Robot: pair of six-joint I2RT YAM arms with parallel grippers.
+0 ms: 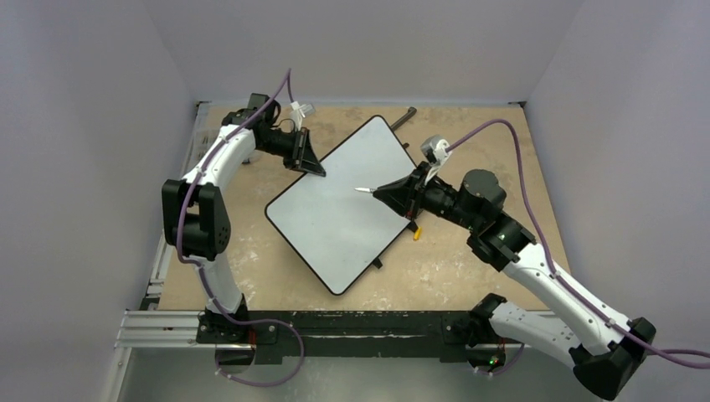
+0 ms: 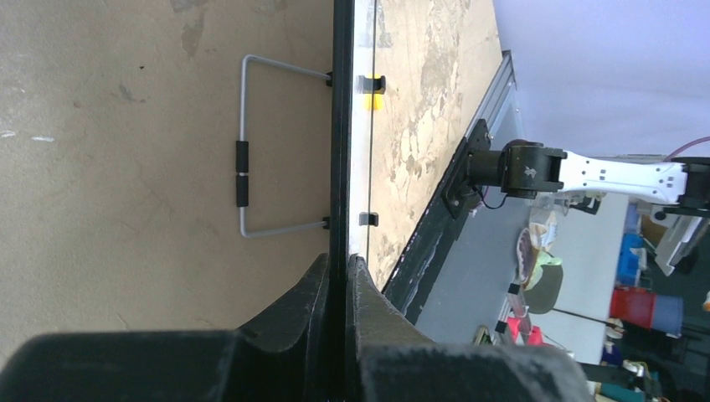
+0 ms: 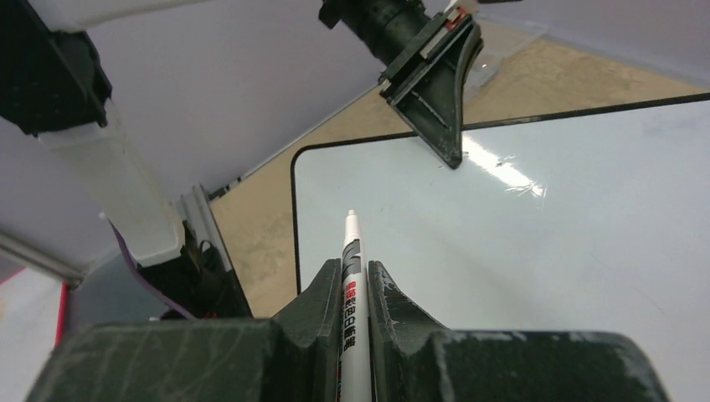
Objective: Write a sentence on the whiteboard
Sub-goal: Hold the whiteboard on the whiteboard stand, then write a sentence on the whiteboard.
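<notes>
The whiteboard (image 1: 339,205) lies tilted on the table, white with a thin black rim; no lettering shows on it, so the sentence is not in view. My left gripper (image 1: 314,167) is shut on the board's upper-left edge; in the left wrist view the gripper (image 2: 347,264) clamps the black rim (image 2: 339,126) seen edge-on. My right gripper (image 1: 387,192) is shut on a white marker pen (image 1: 366,190) held over the board's middle, tip pointing left. In the right wrist view the pen (image 3: 352,276) sticks out between the fingers above the blank board (image 3: 544,251).
A small yellow pen cap (image 1: 417,232) lies by the board's right edge. A wire stand (image 2: 243,146) folds out under the board. A dark bar (image 1: 403,116) lies at the far edge. Walls enclose the table on three sides.
</notes>
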